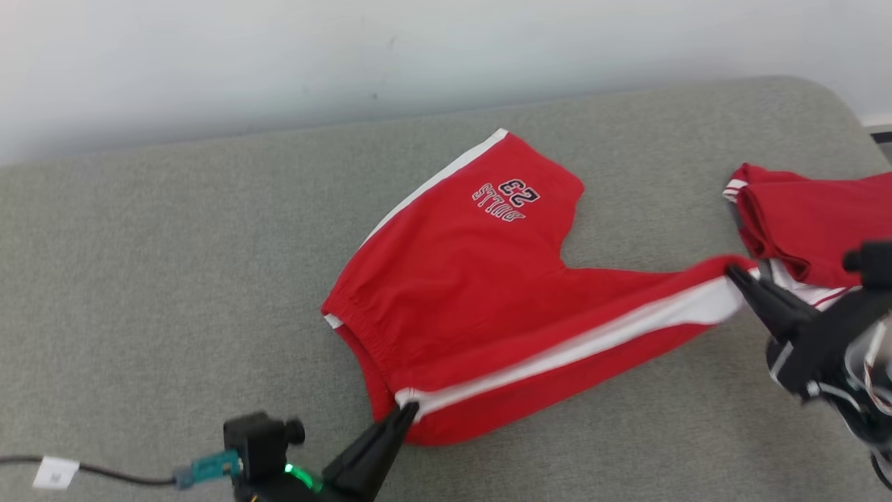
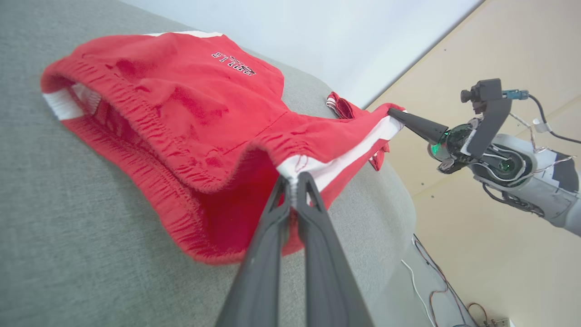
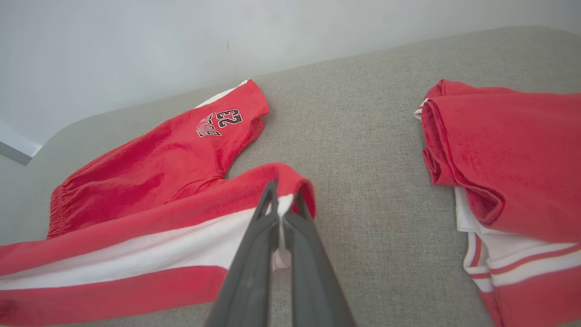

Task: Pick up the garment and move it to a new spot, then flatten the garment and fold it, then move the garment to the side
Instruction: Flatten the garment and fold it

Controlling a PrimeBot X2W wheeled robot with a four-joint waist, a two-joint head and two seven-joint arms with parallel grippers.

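Garment under manipulation: red fabric shorts (image 1: pixel 474 279) with white side stripes and a black-and-white "BULLS 23" print, on the middle of a grey upholstered cushion (image 1: pixel 174 244) that runs along a pale wall (image 1: pixel 279 56). The far leg, which bears the print, lies flat and points towards the wall. The near leg is drawn out to the right, its white stripe pulled taut in a line between the two grippers.

The left gripper (image 1: pixel 411 411), at the near edge, has its jaws clamped together on the elastic waistband just where the white stripe meets it. The left wrist view (image 2: pixel 294 181) shows the fabric pinched between the two dark fingers and the waistband lifted open above the cushion. The right gripper (image 1: pixel 735 273), on the right, has its jaws clamped on the hem of the near leg. The right wrist view (image 3: pixel 281 200) shows white stripe fabric caught between the fingers and the hem curled over their tips.

A second red garment with white trim (image 1: pixel 815 216) lies bunched at the far right of the cushion, just beside the right gripper and apart from the shorts. A dark cable with a white tag (image 1: pixel 56 473) lies at the near left.
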